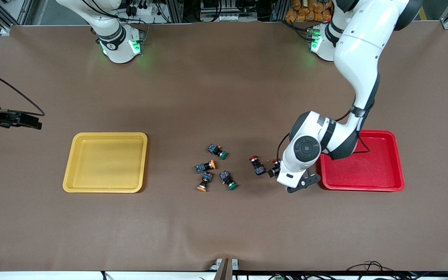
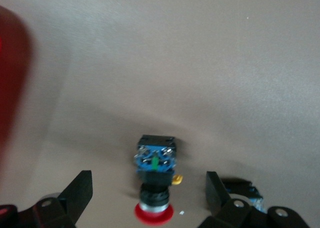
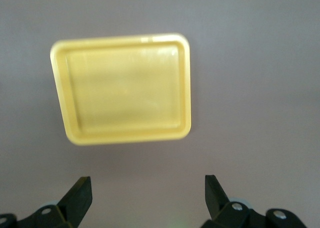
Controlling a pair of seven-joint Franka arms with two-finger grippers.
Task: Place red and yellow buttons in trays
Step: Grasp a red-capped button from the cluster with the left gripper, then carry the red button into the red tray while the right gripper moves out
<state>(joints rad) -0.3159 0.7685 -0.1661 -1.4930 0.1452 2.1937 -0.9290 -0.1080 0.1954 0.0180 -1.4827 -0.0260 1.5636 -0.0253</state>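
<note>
While the left gripper (image 2: pixel 145 188) hangs low over a red button (image 2: pixel 155 180) lying on the surface beside the red tray (image 1: pixel 364 171), its jaws are spread wide and empty, so this looks like the pre-grasp. Next it needs to drop and pinch. The right gripper (image 3: pixel 145 188) waits, released, high beside the yellow tray (image 3: pixel 122 87).

Six buttons (image 1: pixel 218 167) lay between the yellow tray (image 1: pixel 105 162) and red tray (image 1: pixel 364 161); the left arm (image 1: pixel 325 140) hung over one red-capped button (image 1: pixel 274 167).

Glossy plastic trays (image 1: pixel 105 136); matt brown table cover (image 1: pixel 224 89)
</note>
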